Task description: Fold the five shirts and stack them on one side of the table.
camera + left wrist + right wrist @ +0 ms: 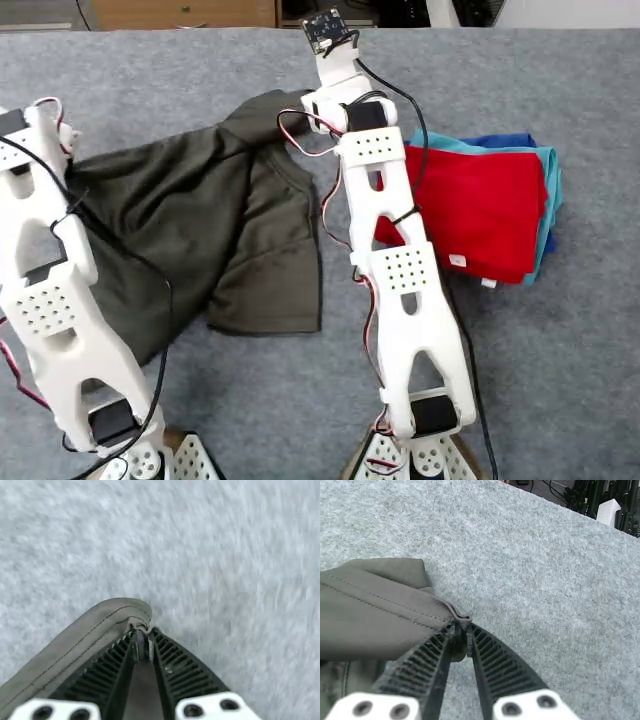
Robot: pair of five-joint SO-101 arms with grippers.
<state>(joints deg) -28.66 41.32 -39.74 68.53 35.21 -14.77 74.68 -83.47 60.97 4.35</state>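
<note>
A dark olive shirt (215, 230) lies partly folded across the left half of the grey table. My left gripper (141, 639) is shut on the shirt's hem (85, 640) at the far left edge of the table. At the back centre, my right gripper (461, 632) is shut on another corner of the olive shirt (375, 615), near the arm's wrist (335, 85). A stack of folded shirts sits at the right: a red one (480, 210) on top, teal (552, 180) and blue (510, 140) edges beneath it.
Grey carpet-like cloth (560, 350) covers the table. Both white arms stretch from the front edge toward the back. Beyond the table's back edge stand a wooden cabinet (180, 12) and dark equipment (600, 500).
</note>
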